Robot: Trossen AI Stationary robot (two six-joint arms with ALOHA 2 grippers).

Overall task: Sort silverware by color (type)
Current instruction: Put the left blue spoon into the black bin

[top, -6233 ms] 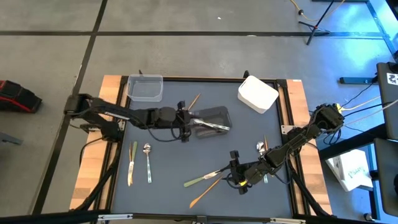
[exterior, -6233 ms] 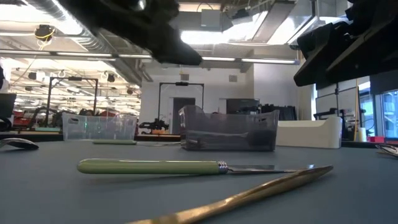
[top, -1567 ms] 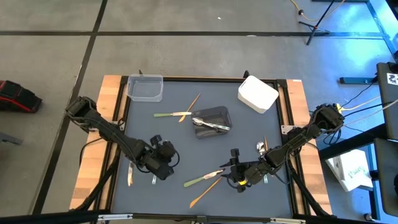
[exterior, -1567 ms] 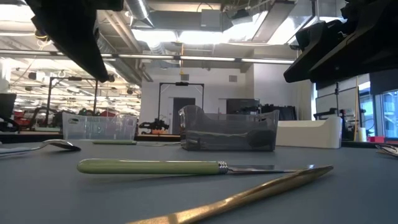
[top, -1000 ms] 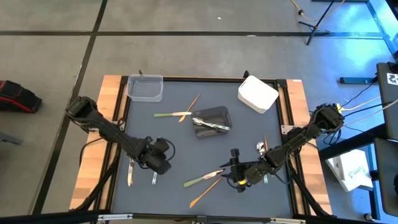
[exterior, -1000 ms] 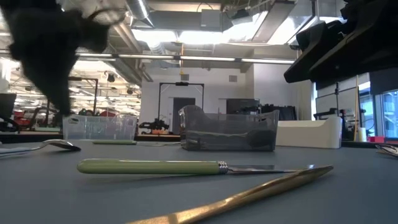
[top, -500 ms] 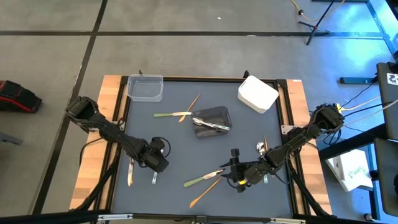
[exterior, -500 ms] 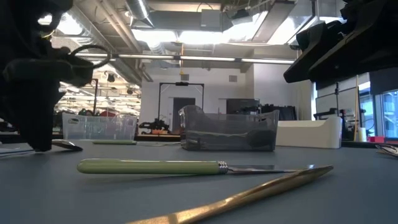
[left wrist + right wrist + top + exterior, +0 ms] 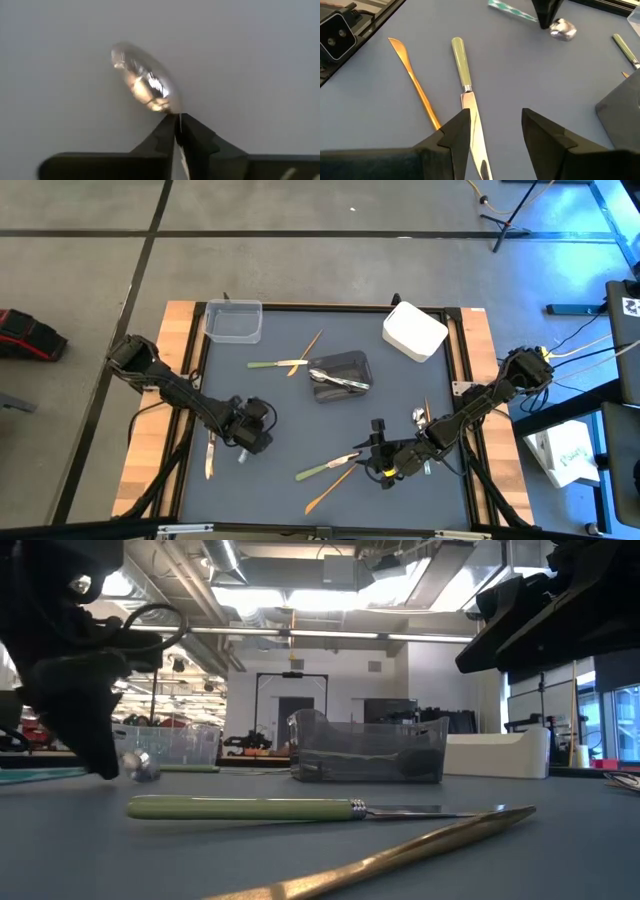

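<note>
The left end effector (image 9: 178, 131) is clamped on a silver spoon's (image 9: 144, 91) neck, apparently lifting it off the worktop (image 9: 300, 410) for sorting, while the right end effector (image 9: 491, 131) waits, fingers apart, over a green-handled knife (image 9: 465, 85).

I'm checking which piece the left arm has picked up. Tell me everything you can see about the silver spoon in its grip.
The silver spoon is shiny metal with an oval bowl that mirrors the lights. The left gripper is shut on its thin neck just behind the bowl, and the teal-and-white patterned handle shows on the other side of the fingers. In the low view the bowl sticks out beside the gripper, just above the table or barely touching it. It is at the table's left side, near a green-handled piece lying flat.
</note>
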